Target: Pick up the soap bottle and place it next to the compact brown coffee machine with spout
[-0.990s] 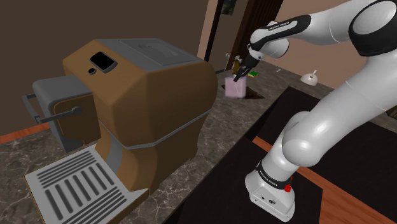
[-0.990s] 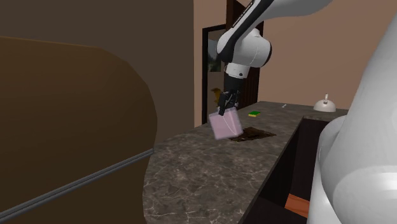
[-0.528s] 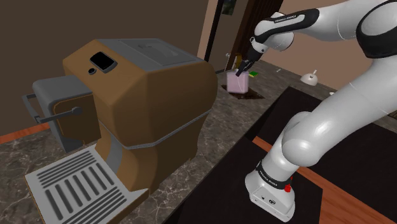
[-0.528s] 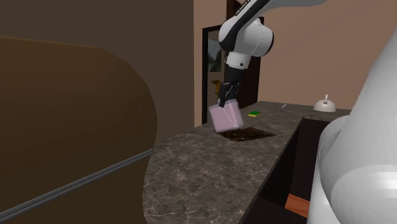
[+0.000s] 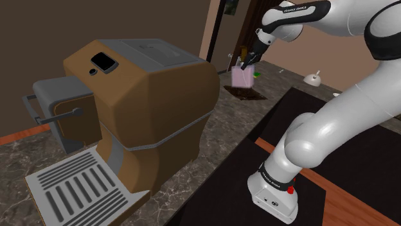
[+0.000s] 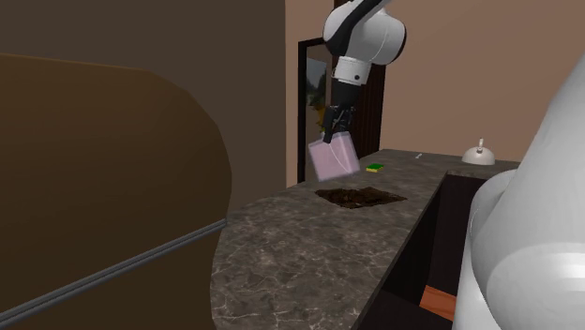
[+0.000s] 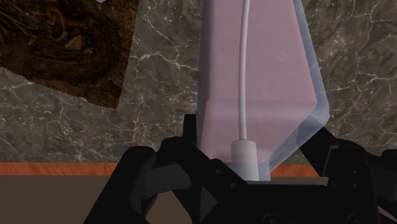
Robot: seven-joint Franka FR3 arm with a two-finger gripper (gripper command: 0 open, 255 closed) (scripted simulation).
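Brown-bodied coffee machine [image 5: 141,103], with a grey drip tray [image 5: 74,186] at its front, occupies the near end of the worktop [image 5: 218,138], at the shoulder view's left. The worktop is dark marbled stone. Towards its far end lies a dark brown patch [image 5: 247,95].

The soap bottle [image 5: 242,78], pale pink and translucent, hangs in the air above that patch. It is clear of the worktop, tilted, and well apart from the machine. The end effector [image 5: 248,60] pinches the bottle's upper end. In the wrist view both black fingers [image 7: 153,175] clasp the bottle's sides, and a white tube runs down inside it.

A small green item [image 5: 258,74] lies just beyond the patch. Further right sits a white domed object [image 5: 313,79]. The stand [image 5: 276,192] is at the lower right.
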